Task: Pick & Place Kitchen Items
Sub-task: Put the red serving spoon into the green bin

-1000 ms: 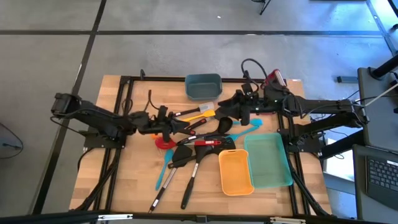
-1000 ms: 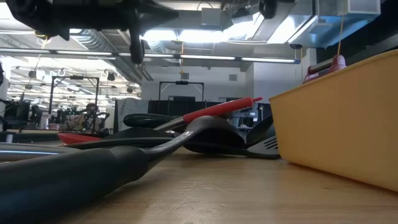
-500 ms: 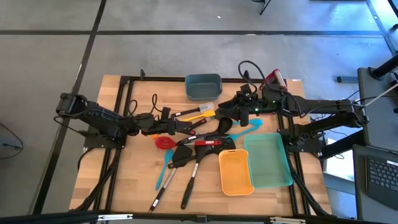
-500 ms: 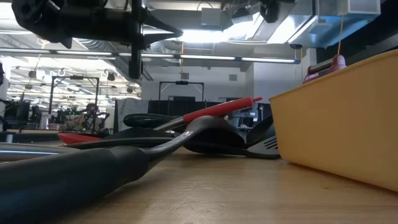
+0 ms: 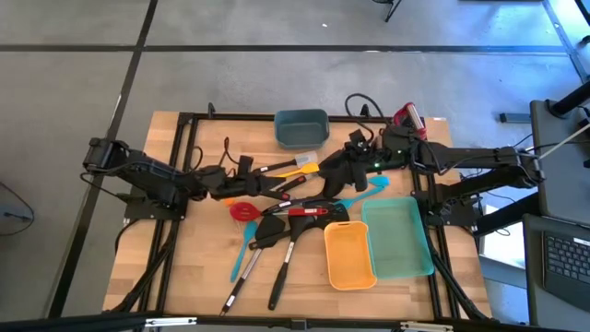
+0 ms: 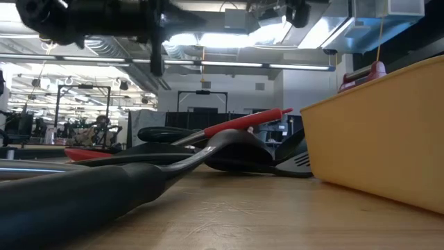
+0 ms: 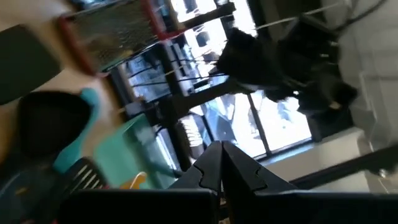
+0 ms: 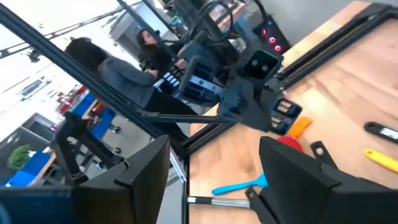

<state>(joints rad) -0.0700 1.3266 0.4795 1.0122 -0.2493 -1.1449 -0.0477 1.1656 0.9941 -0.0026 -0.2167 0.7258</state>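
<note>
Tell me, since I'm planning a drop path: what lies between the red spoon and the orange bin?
In the high view, the red spoon and orange bin are separated by black utensils, one with a red-trimmed handle.

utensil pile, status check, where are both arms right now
Left end effector shut, empty, over the utensil pile. Right end effector open, empty, above pile's far edge. Orange bin and teal bin empty.

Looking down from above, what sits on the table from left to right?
Left claw → red spoon → yellow tray → teal tray.
</note>
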